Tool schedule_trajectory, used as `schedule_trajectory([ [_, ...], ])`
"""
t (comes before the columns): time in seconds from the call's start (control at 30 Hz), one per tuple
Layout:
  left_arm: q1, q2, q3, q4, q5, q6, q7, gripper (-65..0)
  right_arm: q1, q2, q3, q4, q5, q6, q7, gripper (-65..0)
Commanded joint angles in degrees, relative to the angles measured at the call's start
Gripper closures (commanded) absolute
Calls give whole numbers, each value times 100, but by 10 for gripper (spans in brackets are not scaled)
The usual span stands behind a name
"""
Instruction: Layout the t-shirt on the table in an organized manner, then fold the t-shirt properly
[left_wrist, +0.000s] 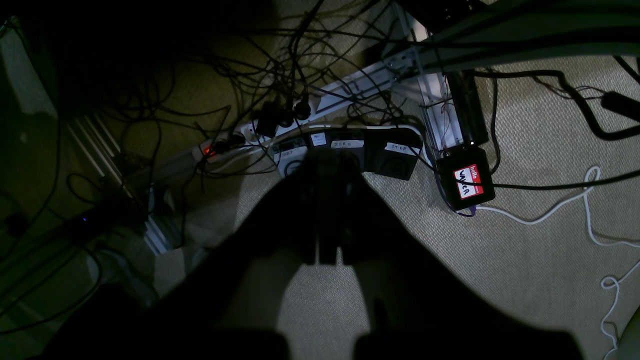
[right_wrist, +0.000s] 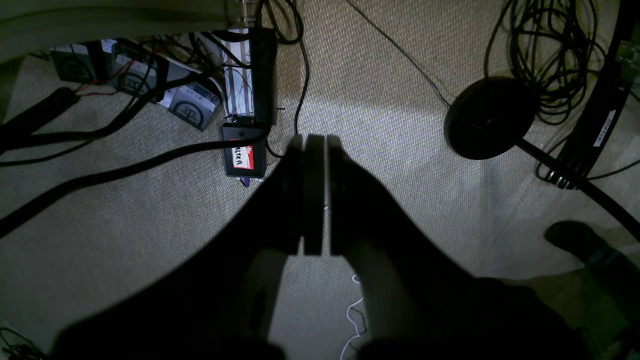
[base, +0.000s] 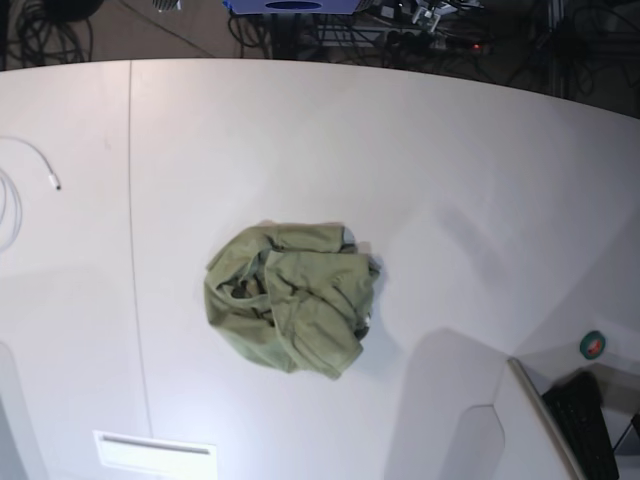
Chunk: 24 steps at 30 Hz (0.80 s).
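Lying crumpled mid-way across the big smooth white table (base: 420, 140): olive-green cloth t-shirt (base: 290, 297); left gripper (left_wrist: 327, 210) and right gripper (right_wrist: 314, 195) pinched together, empty, over beige carpet.

Beige woven carpet (right_wrist: 400, 125) (dimly lit) strewn with black cables (left_wrist: 225, 75).

White cable (base: 12, 190) at left runs off the base view's edge. Keyboard (base: 585, 425) cut off lower right. Crumpled t-shirt (base: 290, 297) hides its own sleeves and neck.
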Motion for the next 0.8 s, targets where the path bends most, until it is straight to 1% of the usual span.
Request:
schedule_trajectory([
  [0.0, 63, -39, -4, 5, -19, 28, -60, 0, -56, 6, -5, -13, 3, -1, 41, 0],
  [0.57, 81, -48, 5, 13, -19, 28, -78, 0, -126, 15, -5, -4, -6, -1, 76, 0],
  [0.6, 81, -39, 5, 13, -19, 28, -78, 0, -126, 15, -5, -4, -6, -1, 138, 0],
  [0.73, 81, -39, 5, 13, -19, 28, -78, 0, -249, 15, -5, -4, -6, -1, 683, 0],
  [0.77, 81, -39, 5, 13, -19, 28, -87, 0, -267, 15, -5, -4, 3, -1, 718, 0],
])
